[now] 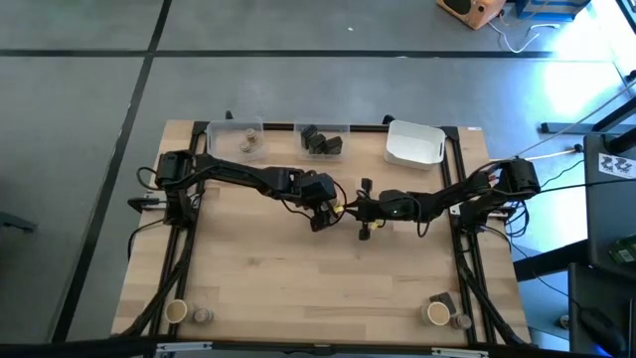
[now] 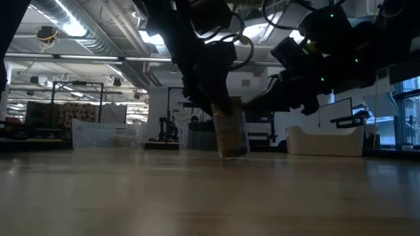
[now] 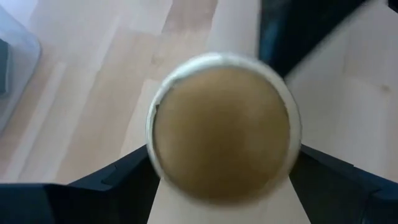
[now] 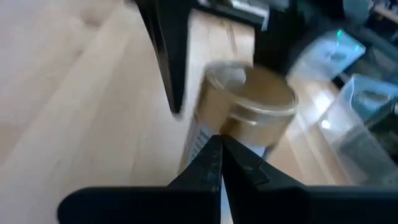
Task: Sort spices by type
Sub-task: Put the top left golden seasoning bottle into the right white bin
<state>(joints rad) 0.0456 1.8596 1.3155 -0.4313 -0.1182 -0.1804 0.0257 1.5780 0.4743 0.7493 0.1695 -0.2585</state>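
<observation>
A tan cylinder (image 2: 230,128) stands slightly tilted on the table (image 2: 197,196), dark fingers (image 2: 209,88) alongside it.

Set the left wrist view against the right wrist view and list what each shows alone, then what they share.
Only the left wrist view: the left tool open, its fingers on either side of the tan spice jar, seen top-down, with a tub's edge at one side.
Only the right wrist view: the right tool shut just in front of that jar, its label side visible, and a clear tub beyond.
Both: the jar and the wooden table.
</observation>
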